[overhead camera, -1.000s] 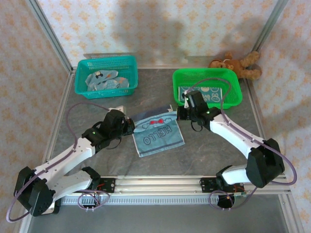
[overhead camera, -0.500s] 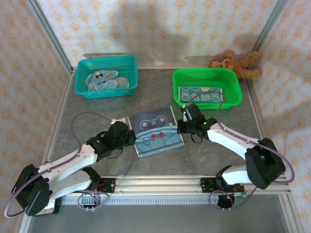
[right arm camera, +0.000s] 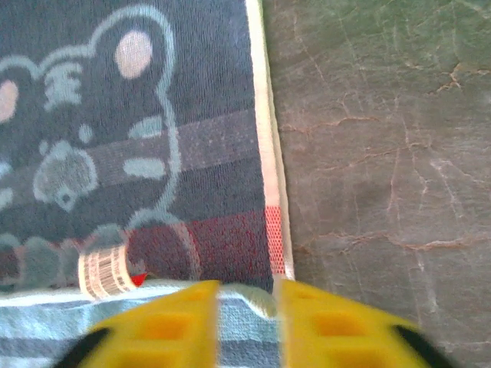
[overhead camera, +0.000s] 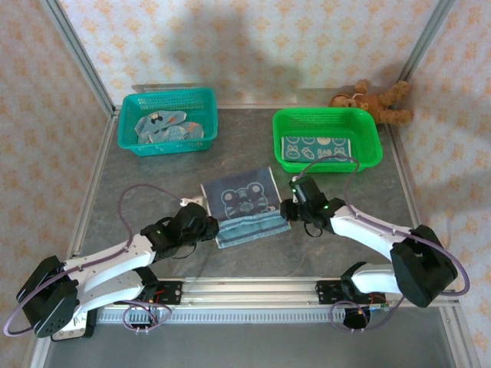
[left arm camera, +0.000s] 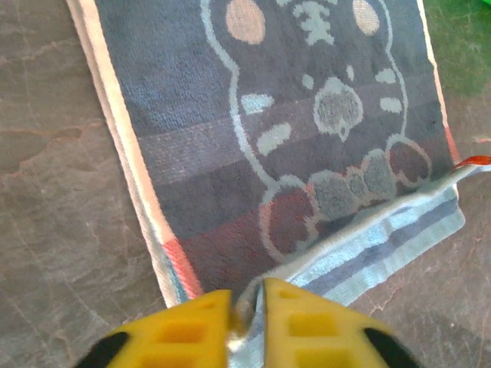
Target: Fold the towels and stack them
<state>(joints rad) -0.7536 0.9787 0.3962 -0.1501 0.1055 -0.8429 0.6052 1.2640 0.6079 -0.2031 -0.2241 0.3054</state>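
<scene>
- Nearest you, your left end effector (overhead camera: 211, 228) sits low over the tabletop (overhead camera: 245, 142). Its yellow fingers (left arm camera: 192, 322) are drawn almost together, pinching the near left corner of the spread towel (overhead camera: 242, 201).
- Your right end effector (overhead camera: 290, 208) is level with it at the near right corner. Its fingers (right arm camera: 322, 322) stand slightly apart around the towel's turned edge, which shows between them.
- The spread towel lies flat between the two end effectors in the middle of the tabletop. Its dark face carries a cartoon animal head. Along the near edge, a paler striped strip of the layer beneath is still uncovered.
- Farther back on the left, the teal basket (overhead camera: 127, 126) holds crumpled towels (overhead camera: 165, 126) in a loose heap.
- Farther back on the right, the green basket (overhead camera: 368, 138) holds one folded towel (overhead camera: 316, 147) lying flat on its floor, printed with pale animal faces.
- Past the green basket, a brown teddy bear (overhead camera: 376, 103) lies at the far right corner against the wall.
</scene>
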